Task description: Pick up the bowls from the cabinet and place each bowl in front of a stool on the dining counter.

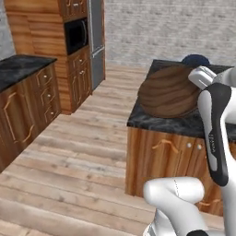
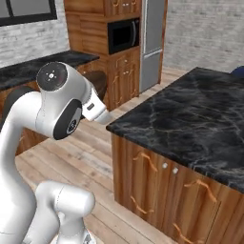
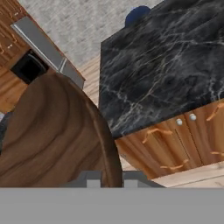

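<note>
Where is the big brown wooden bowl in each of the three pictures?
Left base view: the brown bowl is right of centre, before the dining counter.
Right base view: a dark sliver behind the arm, left of centre.
Hand view: large, lower left.
Shared landmark: the counter's black marble top.

The black marble table top veined white (image 2: pixel 195 124) lies bare and open across its width. A navy blue padded stool (image 1: pixel 196 59) rises past its far edge. The plank floor (image 1: pixel 87 138) between table and wooden base cabinets (image 1: pixel 27 108) is open.
</note>
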Robot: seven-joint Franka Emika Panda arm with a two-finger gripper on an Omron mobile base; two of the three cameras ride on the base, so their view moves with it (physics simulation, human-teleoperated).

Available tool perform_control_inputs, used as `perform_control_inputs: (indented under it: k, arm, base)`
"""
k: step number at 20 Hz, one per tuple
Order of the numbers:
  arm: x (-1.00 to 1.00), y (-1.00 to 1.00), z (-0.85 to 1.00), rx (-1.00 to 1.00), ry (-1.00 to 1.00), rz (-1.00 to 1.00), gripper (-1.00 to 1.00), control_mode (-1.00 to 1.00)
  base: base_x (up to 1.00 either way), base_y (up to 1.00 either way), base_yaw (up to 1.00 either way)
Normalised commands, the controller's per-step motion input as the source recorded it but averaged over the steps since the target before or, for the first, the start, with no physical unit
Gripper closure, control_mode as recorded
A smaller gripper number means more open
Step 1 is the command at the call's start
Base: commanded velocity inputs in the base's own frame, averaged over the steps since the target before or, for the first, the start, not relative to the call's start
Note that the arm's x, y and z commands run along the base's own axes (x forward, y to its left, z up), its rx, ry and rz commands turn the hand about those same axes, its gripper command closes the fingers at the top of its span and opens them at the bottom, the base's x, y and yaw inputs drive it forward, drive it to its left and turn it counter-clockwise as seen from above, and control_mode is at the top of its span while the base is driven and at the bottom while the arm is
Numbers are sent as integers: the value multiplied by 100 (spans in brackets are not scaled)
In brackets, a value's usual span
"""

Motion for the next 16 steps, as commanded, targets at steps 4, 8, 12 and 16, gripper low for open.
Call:
perform_control_inputs:
  k: [4, 8, 12, 16]
  arm:
    - [0, 0, 0, 0, 0, 0, 100, 100]
    - [0, 0, 0, 0, 0, 0, 100, 100]
    - [0, 0, 0, 0, 0, 0, 100, 100]
    - [0, 0, 0, 0, 0, 0, 100, 100]
  base:
    - [10, 56, -40]
    - [15, 93, -35]
    - [11, 100, -29]
    - [23, 94, -27]
